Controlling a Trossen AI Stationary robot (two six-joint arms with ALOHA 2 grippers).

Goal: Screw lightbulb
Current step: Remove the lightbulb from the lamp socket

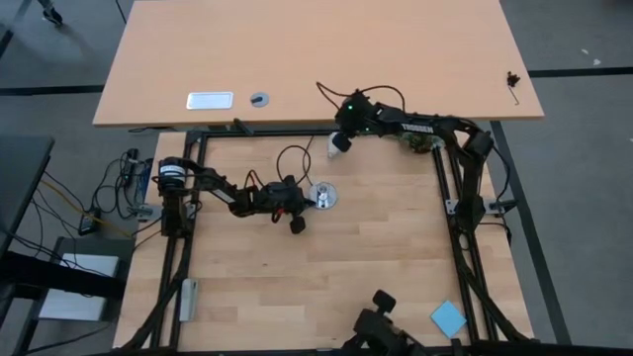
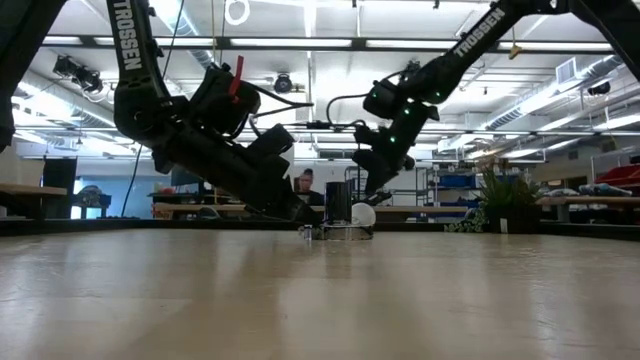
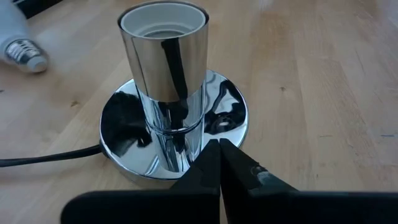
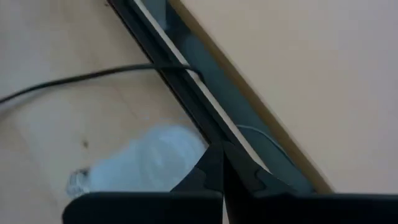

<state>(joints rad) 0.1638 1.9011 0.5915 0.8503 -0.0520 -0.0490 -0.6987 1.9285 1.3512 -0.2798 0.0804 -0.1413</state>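
Note:
The shiny silver socket base (image 1: 322, 196) stands upright mid-table, its open socket (image 3: 163, 37) facing up. My left gripper (image 3: 219, 149) is shut, its tips on the base's disc. The white lightbulb (image 1: 339, 145) lies on its side by the table's far edge; its greyish screw end (image 3: 28, 56) shows in the left wrist view. My right gripper (image 4: 219, 158) hangs shut just over the bulb (image 4: 143, 165), nothing between its fingers. In the low view the bulb (image 2: 363, 213) rests on the table below that gripper (image 2: 374, 188). My left gripper sets its shut fingertips on the round disc of the socket base, at its edge (image 3: 214, 140), slanting down from the table's left. The base stands flat and upright on the table. My right gripper is close beside the bulb's round end (image 4: 180, 149); whether it touches, I cannot tell.
A black cord (image 3: 43, 158) runs from the base across the table. The black frame rail (image 4: 186, 93) passes right behind the bulb. Beyond it stands a second table (image 1: 396, 59) with a white plate (image 1: 210, 100). A blue pad (image 1: 448, 318) lies near right.

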